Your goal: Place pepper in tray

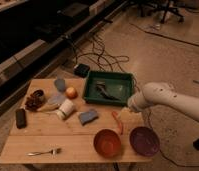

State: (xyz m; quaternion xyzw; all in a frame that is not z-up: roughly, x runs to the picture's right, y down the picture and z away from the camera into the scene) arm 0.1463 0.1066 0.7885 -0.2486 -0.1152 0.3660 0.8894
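Tabletop [68, 142], pepper [117, 122] seemingly just under hand [125, 108]

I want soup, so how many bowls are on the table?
2. The orange bowl sits at the table's front edge; the purple bowl is just beside it, on the arm's side. None seems hidden. The gripper hangs near the pepper, by the tray's corner.

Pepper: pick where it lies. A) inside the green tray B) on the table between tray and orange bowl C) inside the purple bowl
B: the pepper lies on the table, between the tray and the orange bowl; the pincer is by the tray's near right corner.
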